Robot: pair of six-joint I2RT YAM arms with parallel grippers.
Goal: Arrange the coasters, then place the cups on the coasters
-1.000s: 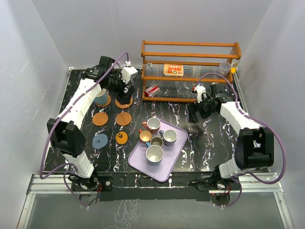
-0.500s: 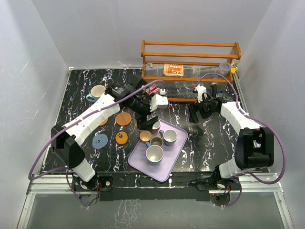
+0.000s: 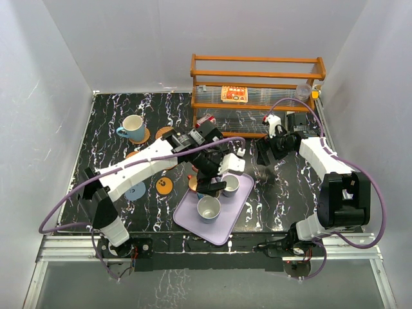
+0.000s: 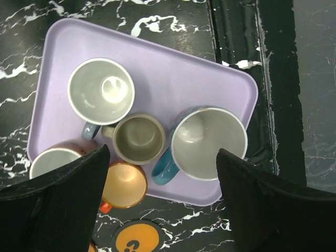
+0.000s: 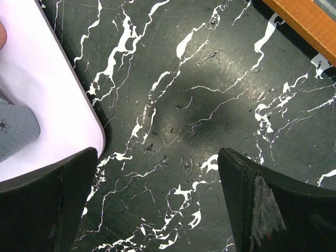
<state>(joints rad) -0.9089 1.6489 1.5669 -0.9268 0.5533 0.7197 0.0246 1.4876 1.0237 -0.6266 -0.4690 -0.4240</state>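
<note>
While I hover the left gripper (image 4: 160,155) over the lilac tray (image 4: 157,58), its fingers stand spread wide, pinching nothing. Several cups show in the gap, among them the olive-grey cup (image 4: 139,139) near the middle and the blue-grey cup (image 4: 209,143) by 1 fingertip. The pink cup (image 4: 52,161) is partly hidden behind the other finger. My right gripper (image 5: 157,152) is spread too, over the bare marble table (image 5: 173,94).
</note>
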